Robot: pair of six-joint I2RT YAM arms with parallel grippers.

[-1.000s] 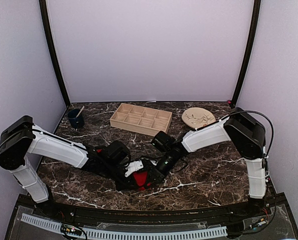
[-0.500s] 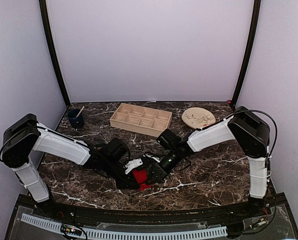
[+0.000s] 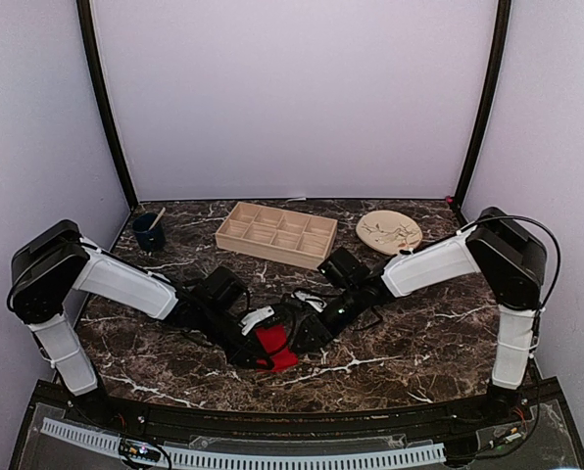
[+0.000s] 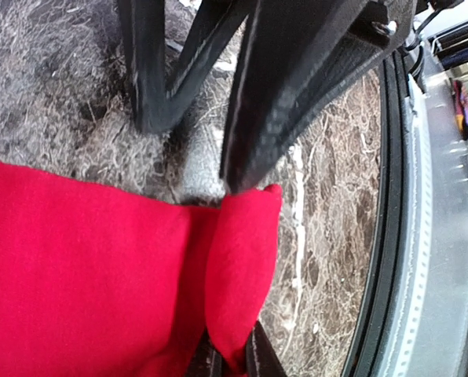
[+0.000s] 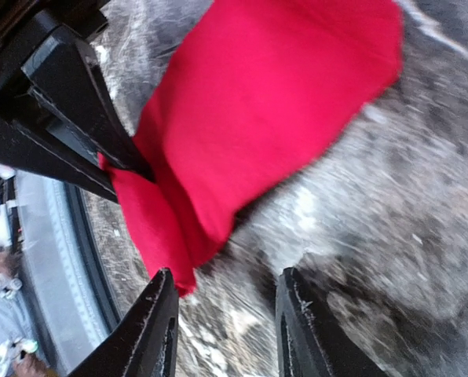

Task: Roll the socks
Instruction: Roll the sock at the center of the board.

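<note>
the red sock (image 3: 272, 346) lies flat on the near-centre part of the table (image 3: 419, 333), close to the front edge and between the two arms. its cloth is matte, soft and finely napped, with no pattern. in the left wrist view the sock (image 4: 85, 267) fills the lower left as one smooth sheet. its end is doubled over into a narrow, rounded flap with a crease running down beside it. in the right wrist view the sock (image 5: 265, 102) shows as a rough slanted four-sided shape, with the thicker folded end at its lower left.

the left gripper (image 4: 232, 357) is clenched on that folded end, its two dark fingers pressed together with red cloth pinched between them. from the right wrist camera the left gripper (image 5: 116, 169) appears as angular black bars whose tips meet at the sock's edge. in the top view the left gripper (image 3: 261, 345) sits low over the sock.

the right gripper (image 5: 226, 314) is released. its ribbed black fingers (image 5: 151, 330) stand apart with only bare stone between them, and the sock's folded corner lies just beside the left-hand one. in the left wrist view the right gripper (image 4: 191, 149) spreads in a v, its tips down at the table just beyond the sock's edge.

the table is dark brown marble with white veins, glossy and mottled. well apart at the back stand a pale wooden tray (image 3: 276, 233) split into square compartments, a round wooden plate (image 3: 389, 231) and a small dark cup (image 3: 149, 233).
</note>
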